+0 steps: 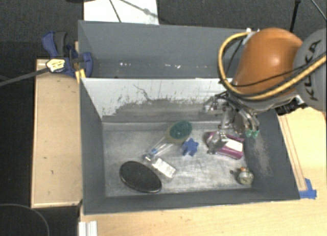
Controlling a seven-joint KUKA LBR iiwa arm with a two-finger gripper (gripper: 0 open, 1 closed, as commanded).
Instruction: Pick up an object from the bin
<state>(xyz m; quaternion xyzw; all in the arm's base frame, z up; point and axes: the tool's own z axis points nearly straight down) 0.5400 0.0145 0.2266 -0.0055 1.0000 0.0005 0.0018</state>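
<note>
My gripper (pixel 225 127) hangs low over the right part of the bin, just above a purple and pink object (pixel 230 148) lying on the floor there. Its lower end (pixel 214 142) sits at that object's left end; I cannot tell whether it touches. A small blue toy (pixel 189 146) lies a little to the left of it. Near the front right is a small round brass-coloured piece (pixel 244 177).
Left of the blue toy, a round green disc (pixel 180 130) lies at the end of a clear tube-like piece (pixel 157 151). A white and clear packet (pixel 164 167) and a black oval (pixel 139 177) lie at the front left. The arm's orange dome and cables overhang the bin's right wall.
</note>
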